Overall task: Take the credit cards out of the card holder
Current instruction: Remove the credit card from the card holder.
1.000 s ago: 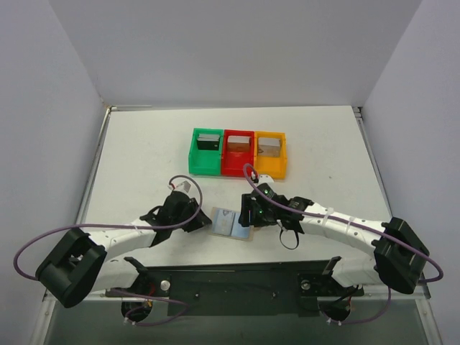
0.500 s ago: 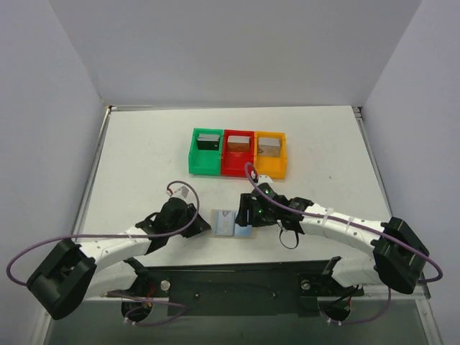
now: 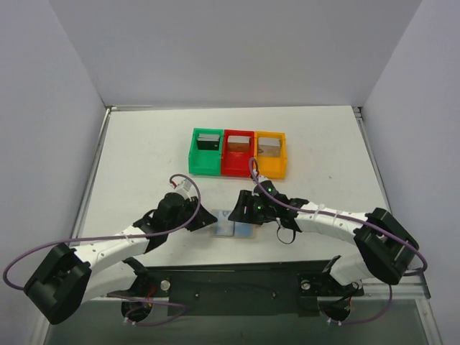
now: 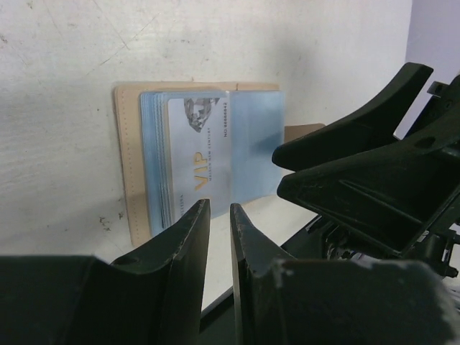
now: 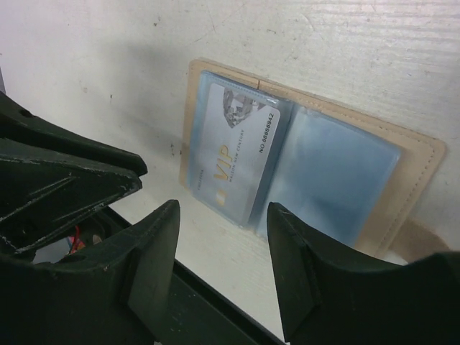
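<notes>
Open tan card holder (image 5: 338,172), VIP credit card (image 5: 233,162) inside

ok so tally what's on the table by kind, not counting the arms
bins: 3: green bin, red bin, orange bin
card holder: 1
credit cards in view: 4: dark card, brown card, grey card, one per bin; VIP card in the holder
total: 8

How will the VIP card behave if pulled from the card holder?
The VIP card looks thin and flat, so probably light and fairly stiff. It sits in a glossy clear pocket, so it may slide easily. The card holder lies flat on the table and might get dragged along.
</notes>
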You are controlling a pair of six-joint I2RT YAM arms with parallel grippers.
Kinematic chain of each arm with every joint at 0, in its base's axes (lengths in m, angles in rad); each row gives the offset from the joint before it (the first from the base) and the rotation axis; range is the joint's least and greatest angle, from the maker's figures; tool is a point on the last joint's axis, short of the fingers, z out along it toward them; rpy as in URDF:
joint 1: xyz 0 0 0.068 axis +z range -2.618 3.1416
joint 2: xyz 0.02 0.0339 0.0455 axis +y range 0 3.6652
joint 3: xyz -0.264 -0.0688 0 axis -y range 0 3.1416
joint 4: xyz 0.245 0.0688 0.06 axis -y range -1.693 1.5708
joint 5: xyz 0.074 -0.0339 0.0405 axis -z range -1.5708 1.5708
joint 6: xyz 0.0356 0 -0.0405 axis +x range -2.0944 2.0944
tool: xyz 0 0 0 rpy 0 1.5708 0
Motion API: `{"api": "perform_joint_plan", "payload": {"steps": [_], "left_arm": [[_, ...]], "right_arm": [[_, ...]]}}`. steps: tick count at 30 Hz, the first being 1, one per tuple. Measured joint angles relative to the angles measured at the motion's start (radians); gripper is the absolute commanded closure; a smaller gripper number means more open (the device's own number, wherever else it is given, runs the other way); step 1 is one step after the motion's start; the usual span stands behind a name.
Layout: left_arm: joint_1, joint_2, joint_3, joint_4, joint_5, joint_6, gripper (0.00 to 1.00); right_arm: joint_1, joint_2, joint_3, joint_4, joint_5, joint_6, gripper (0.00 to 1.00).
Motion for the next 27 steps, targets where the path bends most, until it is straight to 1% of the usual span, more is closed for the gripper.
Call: {"api": "perform_joint_plan", "payload": {"steps": [3,9,19,27], "left_arm": [[0.0,0.052,-0.003,0.026,0.019,0.0,0.73],[0.005,0.078,-0.028,0.054,0.018,0.0,0.73],[0.01,0.185,-0.045,0.089,0.011,-0.001,0.74],[0.011,0.204,-0.045,0.1,0.001,-0.001,0.74]], "right_arm": [[-0.01,0.047,-0.011,0.055,-0.034,0.026,0.54],[-0.021,0.105,-0.011,0.137,-0.074,0.06,0.55],[-0.034,0.124,-0.019,0.168,-0.08,0.074,0.55],[-0.04,0.176,-0.028,0.186,-0.08,0.077,0.55]]}}
